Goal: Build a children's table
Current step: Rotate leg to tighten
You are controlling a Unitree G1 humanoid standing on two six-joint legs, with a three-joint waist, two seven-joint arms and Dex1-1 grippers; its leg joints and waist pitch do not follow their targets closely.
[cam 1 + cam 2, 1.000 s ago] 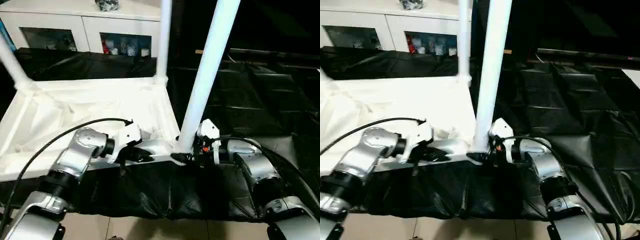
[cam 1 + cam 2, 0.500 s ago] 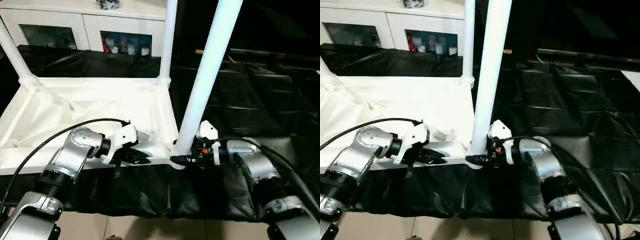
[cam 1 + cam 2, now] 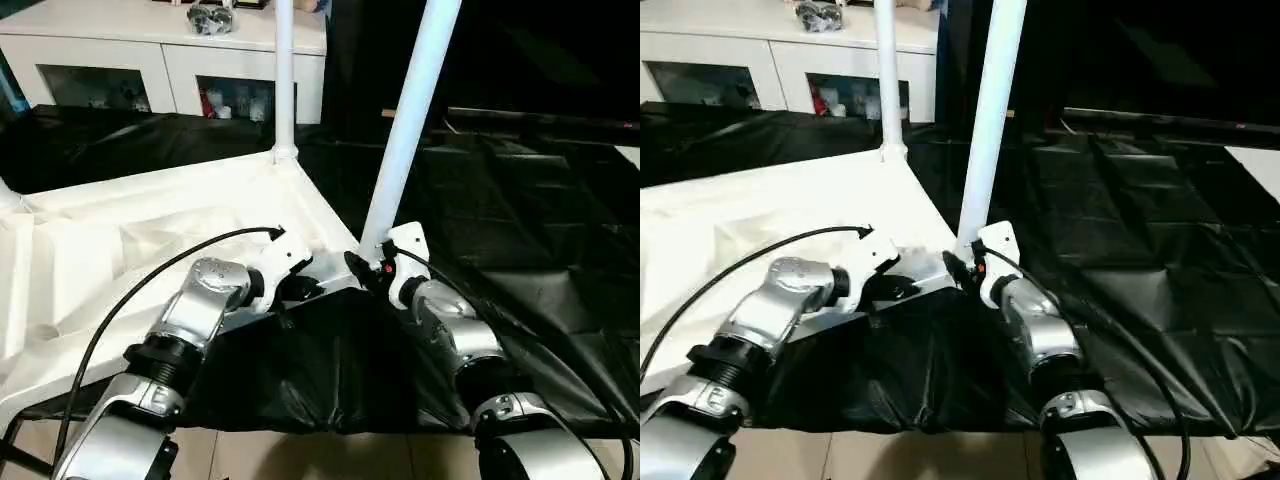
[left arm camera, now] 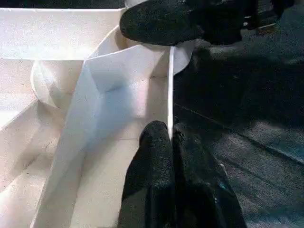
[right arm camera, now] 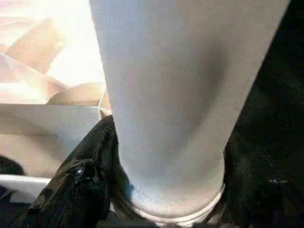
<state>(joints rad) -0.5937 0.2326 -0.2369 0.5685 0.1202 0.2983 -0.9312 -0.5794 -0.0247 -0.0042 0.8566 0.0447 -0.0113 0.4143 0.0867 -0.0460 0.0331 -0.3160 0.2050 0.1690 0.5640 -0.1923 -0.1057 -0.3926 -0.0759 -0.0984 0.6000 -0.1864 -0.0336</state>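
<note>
The children's table lies upside down; its white top (image 3: pixel 120 250) rests on a black sheet. A long white leg (image 3: pixel 410 120) stands in the near right corner socket. My right gripper (image 3: pixel 365 268) is closed around this leg's base, with a black finger (image 5: pixel 83 175) pressed against the tube (image 5: pixel 175 95). My left gripper (image 3: pixel 305 290) is shut on the top's thin near rim (image 4: pixel 169 85), just left of that corner. Another leg (image 3: pixel 284 80) stands upright at the far corner. A third leg's base (image 3: pixel 6 197) shows at the left edge.
A white cabinet (image 3: pixel 160 50) with glass doors stands behind the table, with small items (image 3: pixel 208 15) on top. The black sheet (image 3: pixel 520 200) covers the surface to the right. Tiled floor (image 3: pixel 300 455) shows at the near edge. A black cable (image 3: pixel 130 295) arcs over my left forearm.
The view has shifted. The table top has swung round: its near right corner has gone away from me, with both grippers still at it. Both arms reach further forward.
</note>
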